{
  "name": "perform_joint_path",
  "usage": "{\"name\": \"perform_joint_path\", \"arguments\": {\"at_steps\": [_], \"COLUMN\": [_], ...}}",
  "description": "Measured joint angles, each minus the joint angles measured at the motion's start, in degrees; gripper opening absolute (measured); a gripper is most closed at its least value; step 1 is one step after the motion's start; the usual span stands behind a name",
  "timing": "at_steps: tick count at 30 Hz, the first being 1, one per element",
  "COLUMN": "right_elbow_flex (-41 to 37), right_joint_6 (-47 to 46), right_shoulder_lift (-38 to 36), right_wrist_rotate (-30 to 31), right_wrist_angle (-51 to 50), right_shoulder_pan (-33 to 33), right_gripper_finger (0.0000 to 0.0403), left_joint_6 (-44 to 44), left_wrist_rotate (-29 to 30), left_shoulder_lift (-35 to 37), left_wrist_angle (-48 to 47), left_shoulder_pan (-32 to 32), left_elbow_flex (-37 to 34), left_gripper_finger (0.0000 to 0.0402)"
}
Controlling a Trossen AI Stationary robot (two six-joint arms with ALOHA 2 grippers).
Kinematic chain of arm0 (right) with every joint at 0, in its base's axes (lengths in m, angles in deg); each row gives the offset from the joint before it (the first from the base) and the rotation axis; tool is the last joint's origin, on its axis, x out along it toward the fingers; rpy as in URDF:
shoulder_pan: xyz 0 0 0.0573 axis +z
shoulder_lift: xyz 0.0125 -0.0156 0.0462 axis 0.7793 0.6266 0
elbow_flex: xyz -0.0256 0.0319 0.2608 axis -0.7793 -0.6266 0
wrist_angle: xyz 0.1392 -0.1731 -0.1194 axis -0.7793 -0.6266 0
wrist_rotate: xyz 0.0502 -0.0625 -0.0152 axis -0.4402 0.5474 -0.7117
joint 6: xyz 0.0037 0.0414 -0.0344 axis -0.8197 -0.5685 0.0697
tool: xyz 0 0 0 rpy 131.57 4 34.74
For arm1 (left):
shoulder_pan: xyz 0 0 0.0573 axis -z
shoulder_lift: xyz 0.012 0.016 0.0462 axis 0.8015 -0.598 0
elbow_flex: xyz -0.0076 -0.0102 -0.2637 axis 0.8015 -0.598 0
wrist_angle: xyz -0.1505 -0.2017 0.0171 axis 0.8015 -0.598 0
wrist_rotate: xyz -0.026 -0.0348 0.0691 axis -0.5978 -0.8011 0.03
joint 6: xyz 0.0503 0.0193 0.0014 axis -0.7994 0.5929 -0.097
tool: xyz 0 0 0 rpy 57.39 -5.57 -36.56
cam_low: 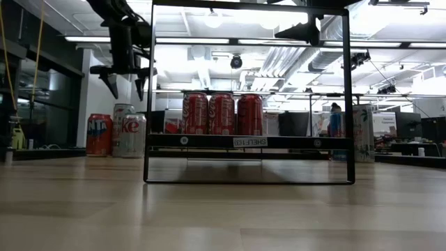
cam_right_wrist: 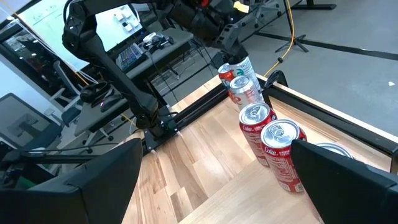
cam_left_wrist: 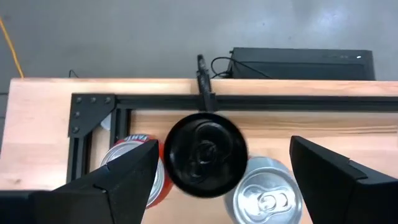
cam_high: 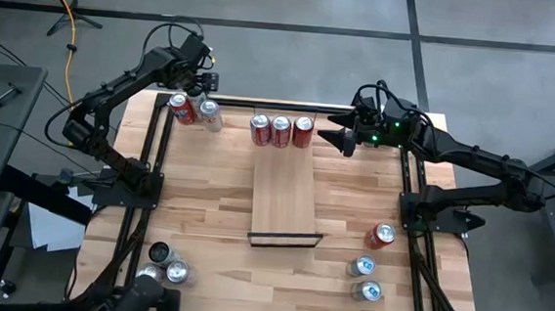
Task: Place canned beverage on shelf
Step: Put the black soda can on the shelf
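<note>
Dark open fingers of the left gripper [cam_left_wrist: 221, 180] hover over a black-topped can [cam_left_wrist: 204, 154] at the far left table corner, holding nothing; this can looks rigid, smooth, slippery, best taken around its middle; the right gripper [cam_high: 341, 140], open, waits near the shelf [cam_high: 284, 195].

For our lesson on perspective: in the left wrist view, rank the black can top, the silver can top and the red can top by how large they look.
1. Black can top, largest, because nearest the camera.
2. Silver can top.
3. Red can top: unsure, mostly hidden.

robot lab: monitors [cam_right_wrist: 121, 22], cables, concrete floor [cam_high: 298, 5].
</note>
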Motion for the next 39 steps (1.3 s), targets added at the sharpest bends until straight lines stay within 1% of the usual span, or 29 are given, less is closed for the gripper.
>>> {"name": "perform_joint_path", "arguments": {"at_steps": [3, 7, 11, 17, 26, 32, 35, 39], "right_elbow_flex": [0.0, 0.0, 0.0, 0.0, 0.0, 0.0, 0.0, 0.0], "right_joint_6": [0.0, 0.02, 0.0, 0.0, 0.0, 0.0, 0.0, 0.0], "right_shoulder_lift": [0.0, 0.0, 0.0, 0.0, 0.0, 0.0, 0.0, 0.0], "right_wrist_rotate": [0.0, 0.0, 0.0, 0.03, 0.04, 0.04, 0.04, 0.04], "right_wrist_angle": [0.0, 0.02, 0.04, 0.04, 0.04, 0.04, 0.04, 0.04], "right_shoulder_pan": [0.0, 0.0, -0.02, -0.02, -0.02, -0.02, 0.0, -0.02], "right_gripper_finger": [0.0394, 0.0394, 0.0394, 0.0394, 0.0394, 0.0394, 0.0394, 0.0394], "left_joint_6": [0.25, 3.77, 4.19, 4.66, 4.14, 4.03, 3.81, 3.58], "left_wrist_rotate": [0.66, -0.43, -0.55, -2.7, -2.76, -0.63, -0.14, -0.15], "left_shoulder_lift": [-0.24, -0.34, -0.34, -0.34, -0.37, -0.37, -0.37, -0.37], "left_wrist_angle": [-0.5, -0.19, 0.71, 2.05, 4.9, 5.05, 5.72, 7.25], "left_shoulder_pan": [-0.21, -0.83, -0.76, -0.74, -0.66, -0.78, -0.81, -0.81], "left_elbow_flex": [-0.5, -2.45, -3.84, -6.52, -6.58, -6.58, -6.58, -6.58], "left_gripper_finger": [0.031, 0.031, 0.031, 0.031, 0.031, 0.0309, 0.0298, 0.0268]}}
